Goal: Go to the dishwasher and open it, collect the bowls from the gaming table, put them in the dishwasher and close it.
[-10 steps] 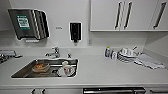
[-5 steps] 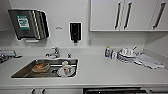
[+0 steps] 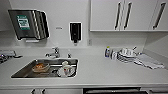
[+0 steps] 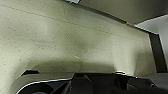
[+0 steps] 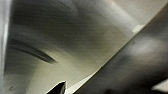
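Two wrist views leave it impossible to tell how either arm's fingers stand. Right of the sink (image 3: pixel 45 68), under the white surface (image 3: pixel 100 72), a dark strip (image 3: pixel 112 90) is probably the dishwasher, faced for opening.

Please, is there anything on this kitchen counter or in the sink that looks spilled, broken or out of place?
Nothing looks spilled or broken. The sink holds unwashed dishes: a brownish bowl and a white cup. To the right, plates are stacked beside a cloth lying a little crumpled on the white counter. That is ordinary kitchen clutter.
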### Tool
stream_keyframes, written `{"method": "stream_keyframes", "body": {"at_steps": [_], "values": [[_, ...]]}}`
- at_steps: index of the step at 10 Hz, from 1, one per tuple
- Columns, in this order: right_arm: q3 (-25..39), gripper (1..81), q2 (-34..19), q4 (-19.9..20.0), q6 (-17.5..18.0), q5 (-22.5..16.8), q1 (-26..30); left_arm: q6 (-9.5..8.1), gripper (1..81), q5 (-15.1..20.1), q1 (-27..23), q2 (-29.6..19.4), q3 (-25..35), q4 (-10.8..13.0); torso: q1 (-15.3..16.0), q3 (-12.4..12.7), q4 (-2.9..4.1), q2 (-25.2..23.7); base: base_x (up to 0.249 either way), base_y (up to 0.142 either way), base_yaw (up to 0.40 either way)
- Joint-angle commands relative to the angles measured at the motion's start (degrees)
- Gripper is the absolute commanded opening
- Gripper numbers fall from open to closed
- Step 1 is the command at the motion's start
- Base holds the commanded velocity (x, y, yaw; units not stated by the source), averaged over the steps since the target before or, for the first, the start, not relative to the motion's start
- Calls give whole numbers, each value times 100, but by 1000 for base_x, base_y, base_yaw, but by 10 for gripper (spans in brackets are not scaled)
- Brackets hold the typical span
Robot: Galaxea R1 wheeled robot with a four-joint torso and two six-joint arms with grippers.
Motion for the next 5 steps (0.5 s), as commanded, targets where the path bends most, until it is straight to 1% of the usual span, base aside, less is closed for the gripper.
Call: {"method": "stream_keyframes", "body": {"at_steps": [1,5], "values": [[-117,811,-132,-558,-177,-1097,-222,1,811,221,-329,-89,83,-2,0,0,0,0,0,0,0],[-152,811,0,-769,-178,-1089,-380,1,811,221,-329,-89,83,-2,-5,7,0,-2,0,0,0]]}}
